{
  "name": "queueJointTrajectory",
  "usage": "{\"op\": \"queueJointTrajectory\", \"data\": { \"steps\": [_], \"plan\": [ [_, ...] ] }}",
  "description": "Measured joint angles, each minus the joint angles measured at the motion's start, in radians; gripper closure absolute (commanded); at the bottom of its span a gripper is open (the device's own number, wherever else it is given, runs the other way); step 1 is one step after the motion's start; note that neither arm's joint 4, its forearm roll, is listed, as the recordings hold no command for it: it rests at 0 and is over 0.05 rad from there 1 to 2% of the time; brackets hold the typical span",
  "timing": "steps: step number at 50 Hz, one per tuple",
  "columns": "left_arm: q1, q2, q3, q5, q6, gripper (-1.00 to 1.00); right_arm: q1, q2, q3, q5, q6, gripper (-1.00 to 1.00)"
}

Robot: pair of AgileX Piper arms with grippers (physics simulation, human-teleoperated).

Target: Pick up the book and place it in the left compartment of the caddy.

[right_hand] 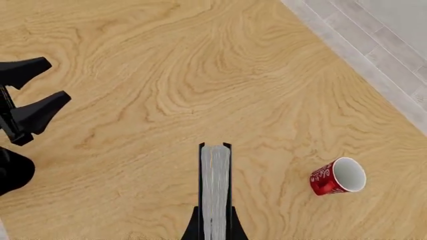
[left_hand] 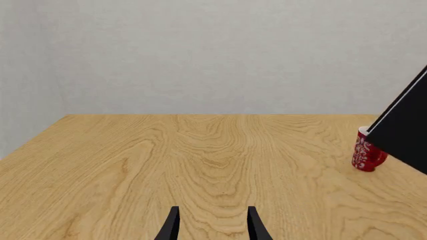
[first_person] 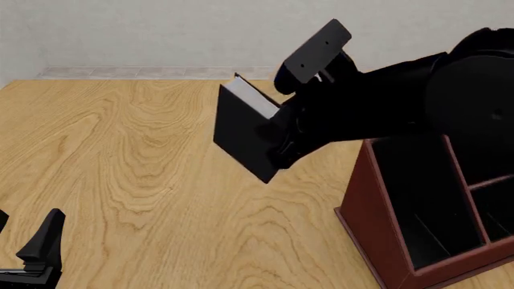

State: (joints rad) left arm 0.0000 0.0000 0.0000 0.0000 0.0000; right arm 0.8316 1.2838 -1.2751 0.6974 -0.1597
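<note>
My right gripper [first_person: 280, 143] is shut on the black book [first_person: 241, 129] and holds it tilted in the air above the table, left of the caddy [first_person: 365, 214]. The white page edges face up and away. In the right wrist view the book [right_hand: 215, 185] sits edge-on between the fingers [right_hand: 194, 229]. The caddy's left compartment [first_person: 413, 192] is a long black slot, open on top, below and to the right of the book. My left gripper [left_hand: 213, 222] is open and empty, low over the near-left table [first_person: 28, 223]. The book's corner shows in the left wrist view [left_hand: 407, 130].
A red cup [right_hand: 337, 176] with a white pattern stands on the table beneath and beyond the book; it also shows in the left wrist view [left_hand: 367, 155]. The caddy's smaller divided sections [first_person: 494, 205] lie to the right. A grey wall bounds the table's far edge.
</note>
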Motion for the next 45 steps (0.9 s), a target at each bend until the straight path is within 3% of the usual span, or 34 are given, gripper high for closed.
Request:
{"op": "queueJointTrajectory", "data": {
  "steps": [22, 45],
  "plan": [
    [0.0, 0.0, 0.0, 0.0, 0.0, -1.0, -0.046, -0.056, -0.108, 0.147, -0.038, 1.0],
    [0.0, 0.0, 0.0, 0.0, 0.0, -1.0, -0.114, -0.166, -0.144, 0.268, -0.048, 1.0]
  ]
}}
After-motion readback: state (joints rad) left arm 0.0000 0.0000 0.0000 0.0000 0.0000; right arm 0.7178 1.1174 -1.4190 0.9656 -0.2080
